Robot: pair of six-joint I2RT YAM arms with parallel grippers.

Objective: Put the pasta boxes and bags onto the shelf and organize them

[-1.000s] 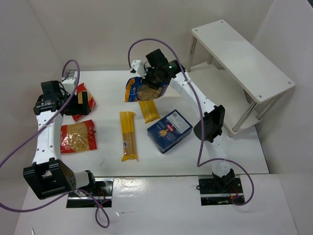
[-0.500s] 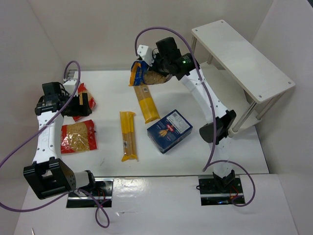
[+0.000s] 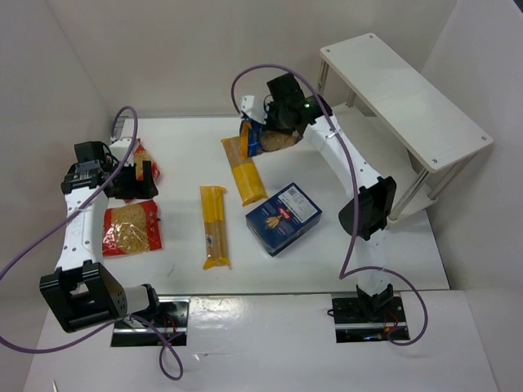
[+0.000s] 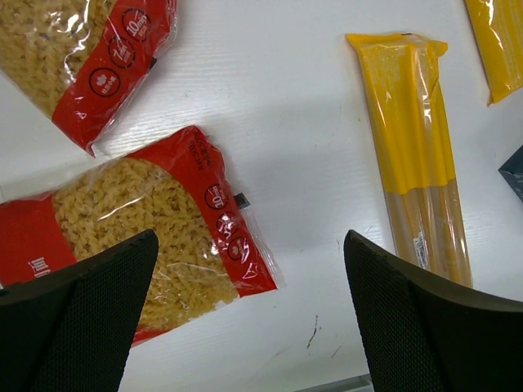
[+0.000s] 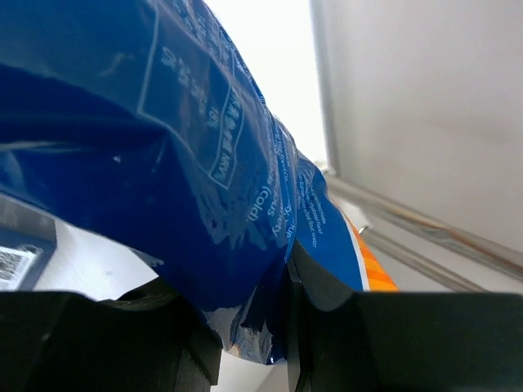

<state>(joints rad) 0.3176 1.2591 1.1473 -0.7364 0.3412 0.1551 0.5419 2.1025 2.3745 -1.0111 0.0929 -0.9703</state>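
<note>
Blue bag (image 3: 260,139) clamped in right gripper (image 5: 253,327), aloft, mid-carry. Next, probably: swing right to shelf (image 3: 409,98), release. Left gripper (image 4: 249,278) gaping, empty.

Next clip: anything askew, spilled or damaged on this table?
Nothing spilled or torn that I can see. The blue bag hangs crumpled from the shut right hand, and the pasta box lies at a slant to the nearby spaghetti packet. Neither looks like a fault.
</note>
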